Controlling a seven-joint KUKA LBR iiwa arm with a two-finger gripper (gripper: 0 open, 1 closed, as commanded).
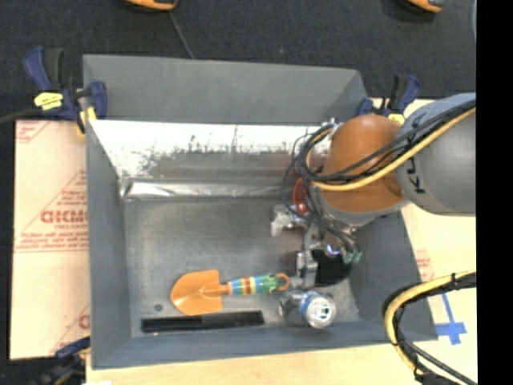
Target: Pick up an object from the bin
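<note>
The gripper point(307, 265) hangs at lower right, beside the striped handle of the orange toy shovel point(196, 292). Open or closed, I cannot tell.

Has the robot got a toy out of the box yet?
Not yet. Done: the arm is down inside the bin. In hand: the gripper sits by the rainbow handle end of the orange shovel, near a silver can. Left: gripping and lifting; shovel, can and black bar all lie on the floor.
</note>
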